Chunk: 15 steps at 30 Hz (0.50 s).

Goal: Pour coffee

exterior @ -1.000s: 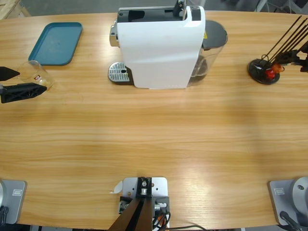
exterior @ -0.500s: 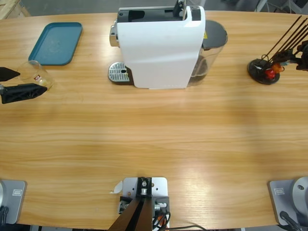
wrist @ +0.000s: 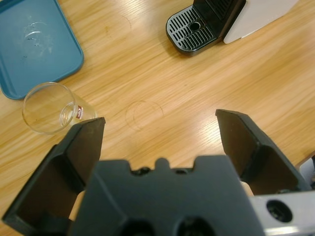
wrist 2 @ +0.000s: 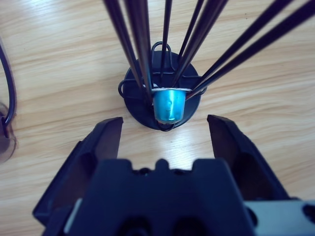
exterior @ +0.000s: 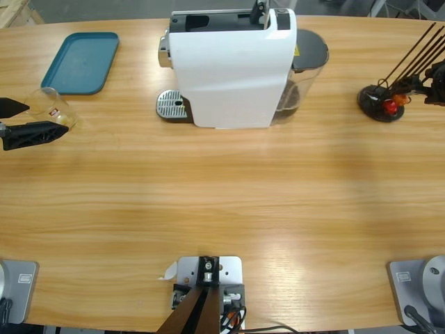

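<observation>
The left gripper (wrist: 160,130) hangs spread wide over the wooden table (exterior: 222,202), the glass tumbler (wrist: 49,108) standing beside one jaw. The right gripper (wrist 2: 165,129) gapes before a blue capsule (wrist 2: 170,104) in its wire rack (wrist 2: 162,78).

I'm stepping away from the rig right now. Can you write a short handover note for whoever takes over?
Left pincer: open, beside the glass tumbler, not gripping it. The tumbler stands upright by the blue tray.
Right pincer: open, facing the blue capsule low in the black wire capsule rack; nothing held.
Coffee machine: drip grate bare, no cup under it.
Done: nothing visible.
Left: take a capsule, load the machine, stand the tumbler on the grate, pour.
</observation>
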### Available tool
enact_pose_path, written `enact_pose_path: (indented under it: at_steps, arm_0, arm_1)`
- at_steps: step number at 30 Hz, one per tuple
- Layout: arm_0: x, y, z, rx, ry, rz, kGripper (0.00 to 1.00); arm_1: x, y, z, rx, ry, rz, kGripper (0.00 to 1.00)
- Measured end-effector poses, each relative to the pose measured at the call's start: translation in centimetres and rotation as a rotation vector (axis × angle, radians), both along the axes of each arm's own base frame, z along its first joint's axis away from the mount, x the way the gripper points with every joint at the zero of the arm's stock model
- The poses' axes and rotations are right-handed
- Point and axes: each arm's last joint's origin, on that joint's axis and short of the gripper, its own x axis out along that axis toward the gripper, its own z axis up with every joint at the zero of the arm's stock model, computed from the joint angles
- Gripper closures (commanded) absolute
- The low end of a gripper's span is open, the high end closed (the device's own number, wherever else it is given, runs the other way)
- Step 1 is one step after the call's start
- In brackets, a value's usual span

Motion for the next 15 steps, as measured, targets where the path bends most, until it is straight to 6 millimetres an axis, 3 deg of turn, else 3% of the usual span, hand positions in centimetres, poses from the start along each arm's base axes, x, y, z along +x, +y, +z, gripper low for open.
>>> enact_pose_path:
  at_steps: [5,12,15]
  arm_0:
    - [0.00,0.00,-0.03,0.000,0.000,0.000,0.027]
    - [0.00,0.00,-0.03,0.000,0.000,0.000,0.027]
    - [-0.01,0.00,-0.03,0.000,0.000,0.000,0.027]
  arm_1:
    - [0.00,0.00,0.00,-0.002,0.001,0.003,0.670]
    - [0.02,-0.05,0.00,-0.008,0.002,0.009,0.994]
    - [0.15,-0.10,-0.04,-0.008,0.004,0.006,0.989]
